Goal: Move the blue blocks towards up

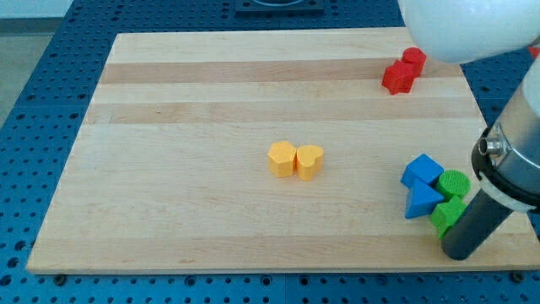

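Observation:
Two blue blocks sit at the view's lower right: a blue cube-like block (421, 171) and, just below it, a blue triangular block (420, 201). They touch each other. My tip (461, 252) is at the end of the dark rod, resting at the board's lower right, below and to the right of the blue blocks. A green block lies between my tip and the blue triangle.
A green round block (454, 182) and a green block (446, 216) touch the blue ones on their right. Two yellow blocks (295, 160) sit mid-board. Two red blocks (404, 70) lie at the upper right. The board's bottom edge (253, 268) is close to my tip.

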`<move>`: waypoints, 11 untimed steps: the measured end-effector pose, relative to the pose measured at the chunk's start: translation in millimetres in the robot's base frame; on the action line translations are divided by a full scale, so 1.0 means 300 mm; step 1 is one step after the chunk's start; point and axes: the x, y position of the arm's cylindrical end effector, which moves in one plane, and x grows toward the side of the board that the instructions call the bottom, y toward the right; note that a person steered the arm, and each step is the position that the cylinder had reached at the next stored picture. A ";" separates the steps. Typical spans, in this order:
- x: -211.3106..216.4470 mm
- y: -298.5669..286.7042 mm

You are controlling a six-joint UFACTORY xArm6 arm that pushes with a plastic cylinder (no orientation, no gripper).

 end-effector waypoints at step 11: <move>-0.088 -0.160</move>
